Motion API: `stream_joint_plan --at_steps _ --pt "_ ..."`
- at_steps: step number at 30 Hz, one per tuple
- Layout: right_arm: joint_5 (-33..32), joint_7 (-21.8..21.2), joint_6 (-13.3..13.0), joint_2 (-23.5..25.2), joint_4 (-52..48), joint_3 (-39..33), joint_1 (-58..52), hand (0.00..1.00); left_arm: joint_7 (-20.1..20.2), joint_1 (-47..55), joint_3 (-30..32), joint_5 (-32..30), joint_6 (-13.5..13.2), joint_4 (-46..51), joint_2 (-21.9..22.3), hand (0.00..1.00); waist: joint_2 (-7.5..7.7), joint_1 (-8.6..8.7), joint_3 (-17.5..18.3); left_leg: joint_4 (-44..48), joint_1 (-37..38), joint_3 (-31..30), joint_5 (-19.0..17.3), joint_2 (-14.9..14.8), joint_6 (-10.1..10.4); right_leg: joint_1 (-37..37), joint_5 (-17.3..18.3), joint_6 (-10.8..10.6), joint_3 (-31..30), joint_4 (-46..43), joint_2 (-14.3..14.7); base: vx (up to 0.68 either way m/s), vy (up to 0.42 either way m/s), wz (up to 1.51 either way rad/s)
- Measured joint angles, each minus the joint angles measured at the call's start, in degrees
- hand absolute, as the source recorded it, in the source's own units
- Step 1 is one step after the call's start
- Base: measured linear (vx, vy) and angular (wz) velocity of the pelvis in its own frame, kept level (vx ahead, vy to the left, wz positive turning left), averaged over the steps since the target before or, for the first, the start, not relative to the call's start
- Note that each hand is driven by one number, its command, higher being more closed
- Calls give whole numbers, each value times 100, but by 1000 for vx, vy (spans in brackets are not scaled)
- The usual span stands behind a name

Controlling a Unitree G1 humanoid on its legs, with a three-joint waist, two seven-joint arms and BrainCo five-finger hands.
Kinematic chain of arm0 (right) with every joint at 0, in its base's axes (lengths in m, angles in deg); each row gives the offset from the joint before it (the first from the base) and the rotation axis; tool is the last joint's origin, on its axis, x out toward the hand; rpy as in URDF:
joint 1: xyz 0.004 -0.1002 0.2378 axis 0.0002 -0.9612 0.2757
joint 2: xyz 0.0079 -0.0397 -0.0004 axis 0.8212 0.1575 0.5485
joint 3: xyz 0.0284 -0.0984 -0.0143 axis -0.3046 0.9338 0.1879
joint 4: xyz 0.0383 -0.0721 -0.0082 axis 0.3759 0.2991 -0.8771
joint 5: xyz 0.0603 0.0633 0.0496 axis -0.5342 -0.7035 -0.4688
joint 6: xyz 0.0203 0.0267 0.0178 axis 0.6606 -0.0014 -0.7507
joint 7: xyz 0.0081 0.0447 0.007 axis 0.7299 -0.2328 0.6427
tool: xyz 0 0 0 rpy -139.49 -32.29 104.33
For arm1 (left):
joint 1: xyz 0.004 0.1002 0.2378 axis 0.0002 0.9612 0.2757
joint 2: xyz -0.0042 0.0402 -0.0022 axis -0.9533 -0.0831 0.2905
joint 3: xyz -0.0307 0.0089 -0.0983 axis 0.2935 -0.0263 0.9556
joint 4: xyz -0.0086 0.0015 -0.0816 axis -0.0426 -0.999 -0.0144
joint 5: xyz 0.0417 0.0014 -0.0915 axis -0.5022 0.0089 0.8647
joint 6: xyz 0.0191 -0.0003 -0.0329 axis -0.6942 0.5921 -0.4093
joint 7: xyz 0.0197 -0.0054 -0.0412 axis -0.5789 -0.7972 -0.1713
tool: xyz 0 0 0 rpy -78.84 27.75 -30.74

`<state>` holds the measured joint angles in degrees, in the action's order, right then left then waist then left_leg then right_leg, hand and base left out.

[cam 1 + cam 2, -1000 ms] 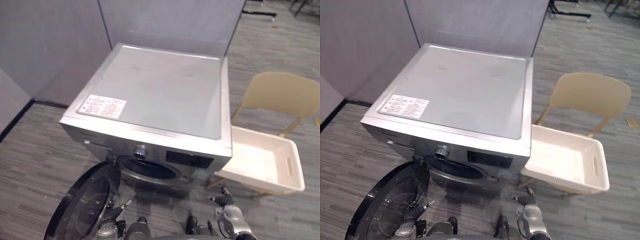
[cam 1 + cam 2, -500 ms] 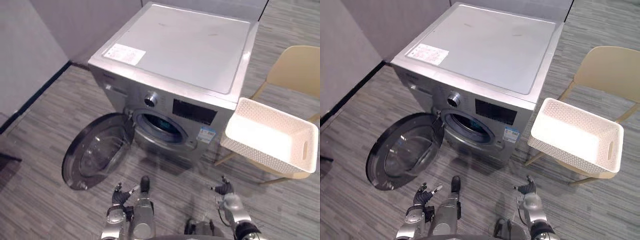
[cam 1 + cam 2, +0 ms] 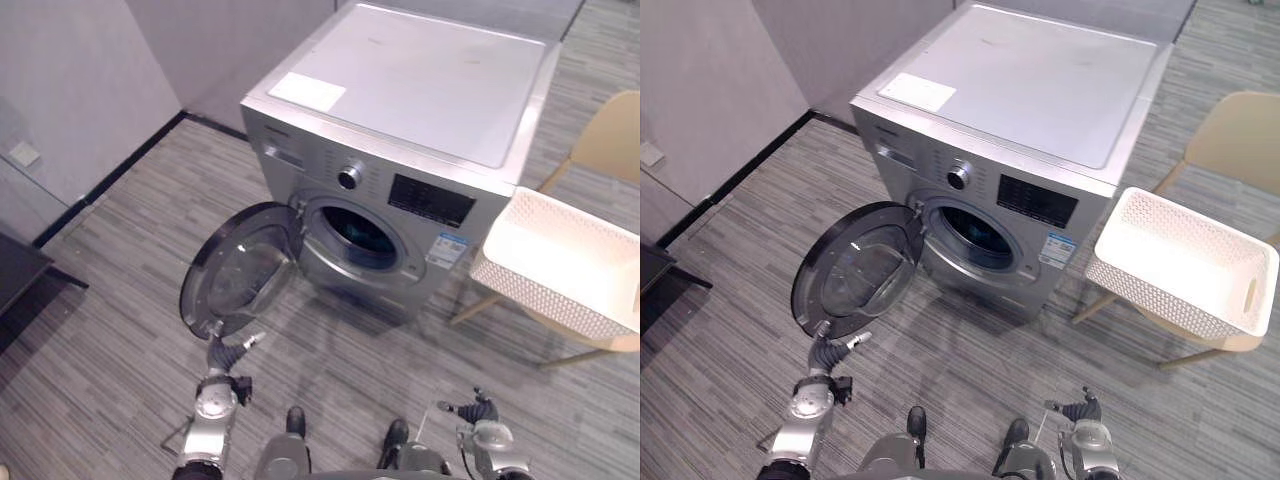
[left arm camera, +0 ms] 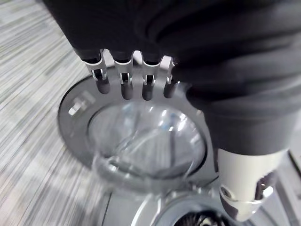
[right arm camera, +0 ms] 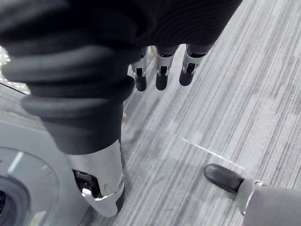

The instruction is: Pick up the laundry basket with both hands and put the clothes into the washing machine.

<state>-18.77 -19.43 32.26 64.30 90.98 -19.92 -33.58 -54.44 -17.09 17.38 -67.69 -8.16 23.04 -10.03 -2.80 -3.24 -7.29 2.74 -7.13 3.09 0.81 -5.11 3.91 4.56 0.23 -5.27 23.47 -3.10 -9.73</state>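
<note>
- Now low at frame bottom: left hand (image 3: 212, 405) and right hand (image 3: 490, 437), fingers (image 4: 122, 87) straight, gripping nothing.
- Laundry basket (image 3: 535, 298) at right edge (seemingly empty), well apart.
- Best to square up, grip opposite rims evenly.

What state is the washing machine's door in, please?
Open: the door stands swung out from the washing machine, its drum opening bare.

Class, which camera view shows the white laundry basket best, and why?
The right eye view: the whole laundry basket sits in frame, looking empty, on the chair beside the washing machine. The left eye view cuts off its right end. The right wrist view catches a white sliver at one edge, possibly the basket.
</note>
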Motion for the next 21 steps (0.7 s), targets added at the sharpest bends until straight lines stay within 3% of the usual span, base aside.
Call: stream_joint_plan --at_steps 4,9,17,21 --pt "0 -69 -3 -3 0 28 116 0 -246 -307 427 -69 5 -175 -676 0 60 79 19 -77 -5 42 44 120 -61 -81 -276 -47 -33 352 -41 -22 72 -5" --pt "0 -110 -4 -4 -10 158 296 0 -332 -940 892 130 -1 -1331 -1555 0 390 68 3 -104 -219 187 45 148 -63 94 -536 -13 -172 715 36 -22 17 -17" --pt "-5 -96 0 51 -179 216 421 0 -275 -1901 918 761 63 -2828 -1800 0 872 47 -536 20 -867 198 135 82 -57 664 -735 109 -233 823 136 -7 -1 -3" --pt "-114 -71 -6 201 -637 439 415 0 -275 -2644 919 1327 70 -3082 -1869 0 1097 -79 -837 243 -1388 329 130 -63 -51 1189 -904 272 -480 774 238 -46 -7 -20"
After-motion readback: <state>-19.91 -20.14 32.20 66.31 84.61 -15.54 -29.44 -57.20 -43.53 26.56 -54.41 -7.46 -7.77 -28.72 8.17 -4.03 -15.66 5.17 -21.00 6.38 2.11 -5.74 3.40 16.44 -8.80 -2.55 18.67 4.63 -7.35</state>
